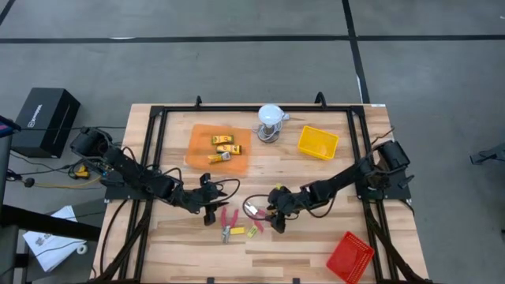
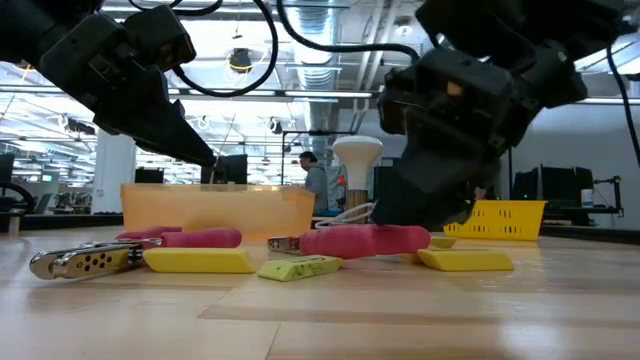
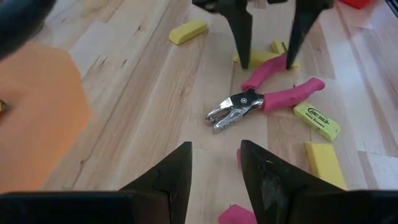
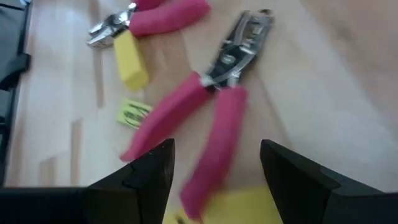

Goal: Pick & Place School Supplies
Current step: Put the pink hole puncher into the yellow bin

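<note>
Just below centre of the high view, the right gripper (image 1: 277, 222) hangs over a pink-handled tool (image 4: 205, 112) — its fingers (image 4: 298, 180) spread wide, one on each side of the handles, not touching them. A yellow block (image 4: 130, 62) lies beyond. Left of it, the left gripper (image 1: 210, 214) is open too, a second tool (image 1: 230, 218) just beside its tips. More packets (image 1: 224, 147) rest on the orange tray (image 1: 201, 134), upper centre.

Three yellow rectangular packets with dark labels (image 1: 224, 147) lie flat inside the flat orange tray (image 1: 197, 146). On the near side of that tray, two pink-handled metal punch pliers (image 1: 231, 218) (image 1: 254, 210) lie on their sides among small yellow blocks (image 1: 237, 230).
</note>
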